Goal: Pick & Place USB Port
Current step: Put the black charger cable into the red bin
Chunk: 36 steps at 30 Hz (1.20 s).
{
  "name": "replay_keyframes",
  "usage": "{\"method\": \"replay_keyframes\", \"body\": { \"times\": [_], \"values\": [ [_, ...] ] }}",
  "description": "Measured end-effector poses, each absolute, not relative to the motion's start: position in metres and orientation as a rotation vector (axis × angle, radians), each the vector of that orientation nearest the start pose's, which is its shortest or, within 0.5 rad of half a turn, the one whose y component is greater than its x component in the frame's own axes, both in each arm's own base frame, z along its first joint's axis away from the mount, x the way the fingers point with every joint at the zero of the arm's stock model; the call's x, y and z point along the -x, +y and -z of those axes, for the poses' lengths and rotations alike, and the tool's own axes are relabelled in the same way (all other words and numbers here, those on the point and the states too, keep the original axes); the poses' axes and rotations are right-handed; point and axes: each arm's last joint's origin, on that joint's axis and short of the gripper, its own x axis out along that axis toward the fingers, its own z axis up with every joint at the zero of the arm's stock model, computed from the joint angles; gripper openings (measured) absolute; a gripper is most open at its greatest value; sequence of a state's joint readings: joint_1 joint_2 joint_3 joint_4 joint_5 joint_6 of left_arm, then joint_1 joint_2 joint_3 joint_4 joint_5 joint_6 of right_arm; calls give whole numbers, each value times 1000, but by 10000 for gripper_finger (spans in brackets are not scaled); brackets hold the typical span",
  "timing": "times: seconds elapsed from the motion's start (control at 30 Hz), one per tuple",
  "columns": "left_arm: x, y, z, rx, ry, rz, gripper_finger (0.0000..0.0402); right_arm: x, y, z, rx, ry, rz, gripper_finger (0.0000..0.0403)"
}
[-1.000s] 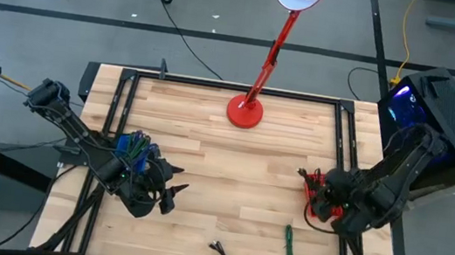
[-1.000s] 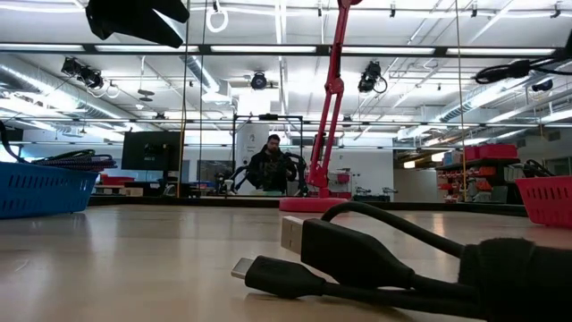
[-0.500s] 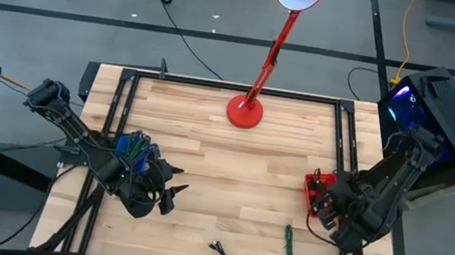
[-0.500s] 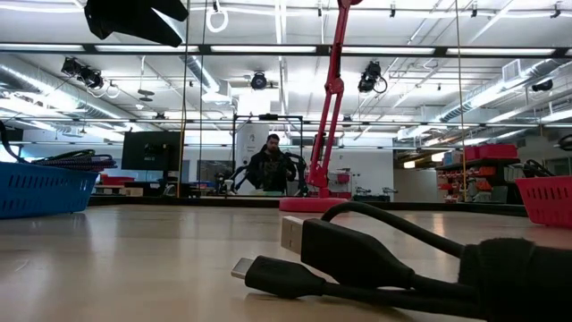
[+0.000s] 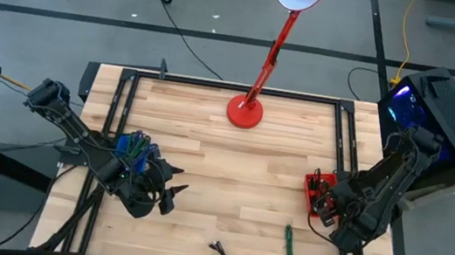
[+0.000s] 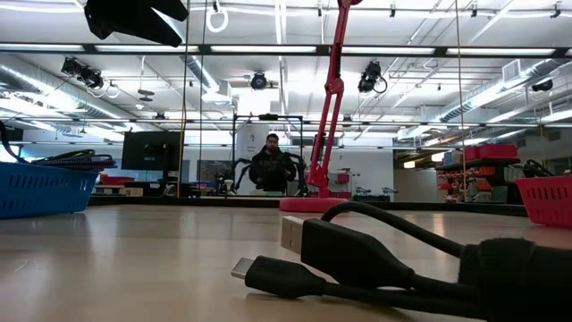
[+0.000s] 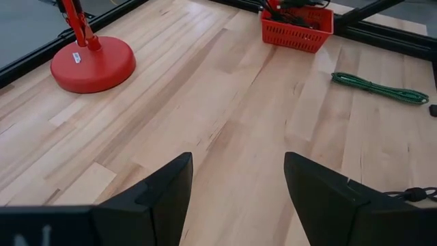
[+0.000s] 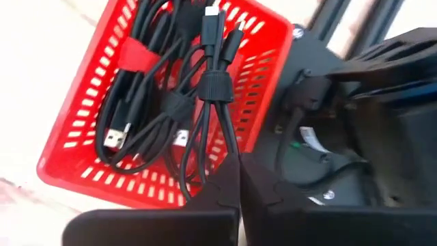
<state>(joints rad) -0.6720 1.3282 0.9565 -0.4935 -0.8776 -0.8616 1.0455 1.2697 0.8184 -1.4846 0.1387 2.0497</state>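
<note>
Here the wooden table (image 5: 230,172) carries a red lamp (image 5: 245,110) standing on its round base at the far edge, its arm rising to a white shade. A blue basket (image 5: 133,152) sits at the table's left side, largely covered by the left arm, and a red basket (image 5: 314,192) sits at the right side, partly under the right arm. In the right wrist view the red basket (image 8: 89,109) holds several black USB cables (image 8: 177,102), bundled with black ties, silver plugs showing among them. A green cable (image 5: 289,250) lies near the front edge toward the right, and a small black cable (image 5: 220,252) lies near the front middle, well apart from both baskets; the low view shows its plugs (image 6: 304,255) close up.

The left gripper (image 7: 235,184) hangs above bare wood by the blue basket, its fingers (image 7: 164,198) partly open with nothing between them. The right gripper (image 8: 239,184) hovers over the red basket's outer edge, its two fingers pressed together tip to tip, gripping a black cable, close above the cables.

Which plug type each cable ends in is hard to make out. The blue basket's contents are mostly hidden. A person (image 6: 273,168) stands in the room far behind the table.
</note>
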Motion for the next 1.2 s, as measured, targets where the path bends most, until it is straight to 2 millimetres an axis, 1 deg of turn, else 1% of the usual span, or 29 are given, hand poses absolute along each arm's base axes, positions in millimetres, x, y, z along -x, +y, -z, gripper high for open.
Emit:
{"method": "replay_keyframes", "body": {
  "times": [0.17, 0.37, 0.6, 0.73, 0.83, 1.0, 1.1, 1.2],
  "values": [
    [-219, -146, -261, 226, 475, -428, 236, -80, 129, -211, -402, 1286, 1027, 18],
    [-219, -146, -261, 235, 474, -431, 236, -79, 128, -212, -386, 1290, 1030, 60],
    [-219, -146, -261, 234, 474, -431, 236, -81, 128, -212, -361, 1256, 983, 107],
    [-219, -146, -261, 230, 467, -439, 236, -85, 132, -220, -365, 1207, 933, 127],
    [-219, -145, -261, 229, 463, -443, 236, -89, 134, -229, -353, 1163, 889, 132],
    [-221, -147, -261, 253, 462, -430, 236, -98, 138, -243, -351, 1100, 808, 128],
    [-230, -156, -255, 272, 484, -354, 236, -108, 142, -244, -372, 1044, 728, 124],
    [-246, -170, -242, 243, 521, -231, 236, -119, 147, -244, -373, 978, 640, 123]
  ]
}}
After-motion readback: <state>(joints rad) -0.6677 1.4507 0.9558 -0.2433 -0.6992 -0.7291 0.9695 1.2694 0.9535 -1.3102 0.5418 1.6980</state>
